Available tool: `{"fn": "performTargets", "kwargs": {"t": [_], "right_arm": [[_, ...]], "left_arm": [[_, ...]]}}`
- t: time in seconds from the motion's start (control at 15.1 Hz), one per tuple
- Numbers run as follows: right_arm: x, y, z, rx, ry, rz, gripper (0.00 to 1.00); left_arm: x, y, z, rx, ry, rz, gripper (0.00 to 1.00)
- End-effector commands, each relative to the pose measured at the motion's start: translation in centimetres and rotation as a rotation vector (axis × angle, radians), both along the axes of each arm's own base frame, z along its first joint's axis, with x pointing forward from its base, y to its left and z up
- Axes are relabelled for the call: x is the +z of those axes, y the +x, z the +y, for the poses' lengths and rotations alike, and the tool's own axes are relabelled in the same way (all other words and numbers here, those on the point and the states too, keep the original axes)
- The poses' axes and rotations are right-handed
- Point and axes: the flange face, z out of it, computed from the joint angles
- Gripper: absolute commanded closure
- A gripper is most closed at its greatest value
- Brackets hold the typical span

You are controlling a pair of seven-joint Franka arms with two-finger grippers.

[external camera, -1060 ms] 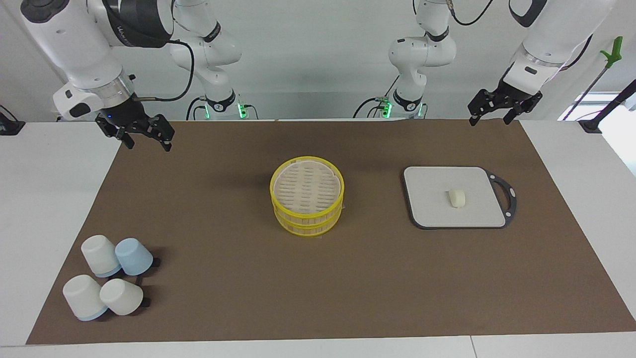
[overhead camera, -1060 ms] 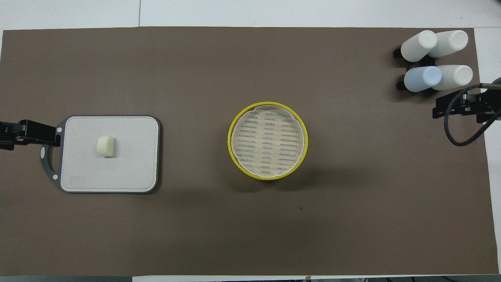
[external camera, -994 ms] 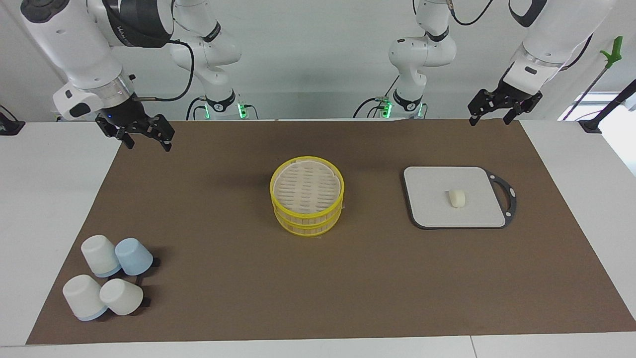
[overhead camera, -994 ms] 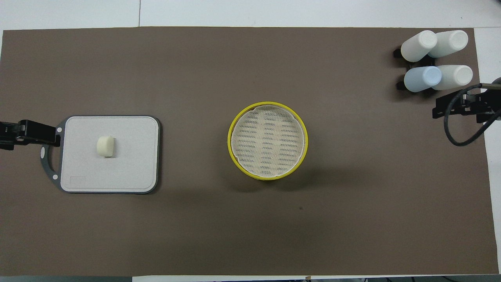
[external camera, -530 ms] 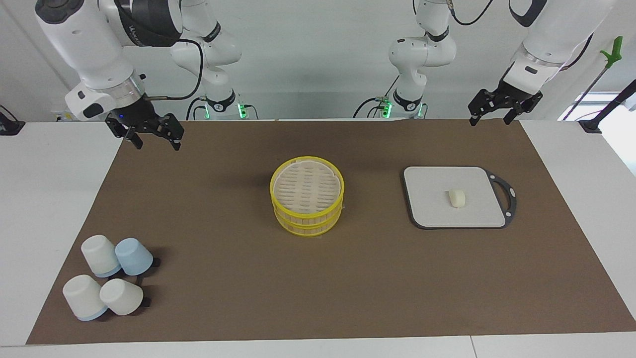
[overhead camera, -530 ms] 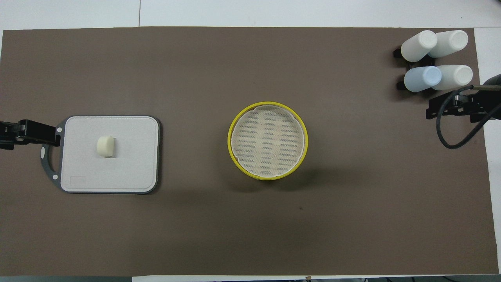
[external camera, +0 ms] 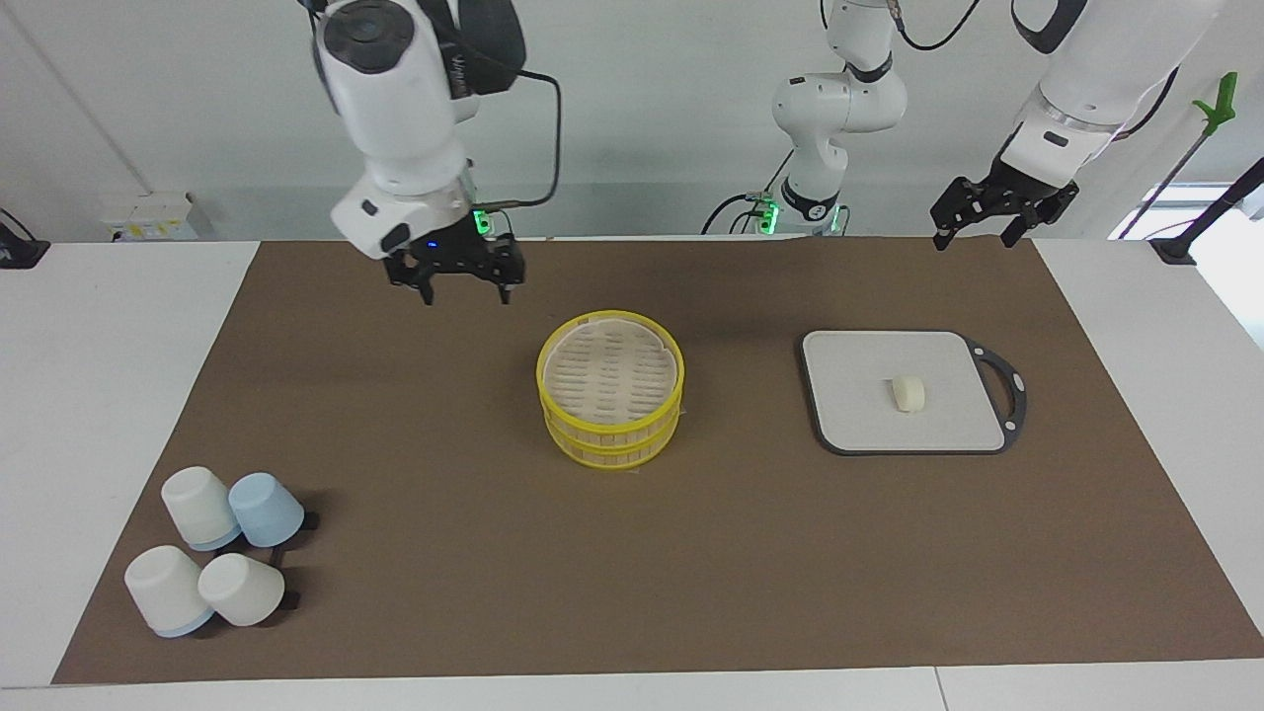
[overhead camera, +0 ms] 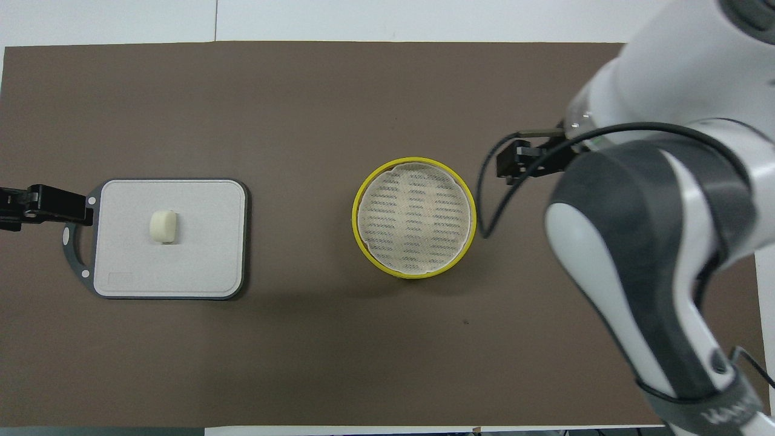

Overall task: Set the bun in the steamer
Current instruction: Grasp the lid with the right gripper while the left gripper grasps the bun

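Cream bun (external camera: 908,393) on grey board (external camera: 854,410), yellow-rimmed steamer (external camera: 610,388), no legible writing

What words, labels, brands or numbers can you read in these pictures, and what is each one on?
Dark band of the right arm: white lettering, too blurred to read.
Grey board: small boxed mark in one corner, too small to read.
Steamer, bun, cups: no text shows.
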Motion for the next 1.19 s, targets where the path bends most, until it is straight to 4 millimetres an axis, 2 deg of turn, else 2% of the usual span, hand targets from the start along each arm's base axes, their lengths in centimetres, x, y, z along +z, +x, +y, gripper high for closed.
{"fn": "performTargets", "kwargs": {"t": [0.0,0.07,0.33,0.4,0.53,0.66,0.73,0.8,1.06,1.13], "right_arm": [[-3.0,2.4,7.0,-0.054,0.001,-0.014,0.00],[-4.3,1.4,10.6,-0.050,-0.001,-0.027,0.00],[-10.5,-1.0,19.7,-0.070,-0.030,-0.065,0.00],[-11.6,-1.4,21.0,-0.078,-0.025,-0.087,0.00],[-12.9,-2.2,22.3,-0.058,-0.028,-0.097,0.00],[-16.1,-3.6,23.7,-0.023,-0.038,-0.110,0.00],[-17.0,-4.4,24.2,-0.007,-0.029,-0.123,0.00],[-17.3,-4.7,23.9,-0.005,-0.028,-0.123,0.00],[-18.5,-5.5,23.4,0.006,-0.039,-0.110,0.00],[-18.4,-5.6,23.4,0.007,-0.037,-0.110,0.05]], "left_arm": [[-1.5,-0.6,0.4,-0.012,0.015,-0.022,0.00],[-3.0,-0.3,0.6,-0.008,0.015,-0.023,0.00],[-13.0,0.3,2.5,-0.008,0.014,-0.053,0.00],[-15.4,0.3,3.5,-0.009,0.014,-0.051,0.00],[-20.6,0.7,3.7,-0.025,0.014,-0.064,0.00],[-25.5,0.8,3.7,-0.024,0.015,-0.090,0.00],[-27.5,0.7,3.7,-0.024,0.016,-0.102,0.00],[-28.9,0.6,3.7,-0.024,0.016,-0.116,0.00],[-31.2,0.9,3.6,-0.034,0.016,-0.122,0.00],[-31.6,1.0,3.6,-0.035,0.016,-0.121,0.00]]}}
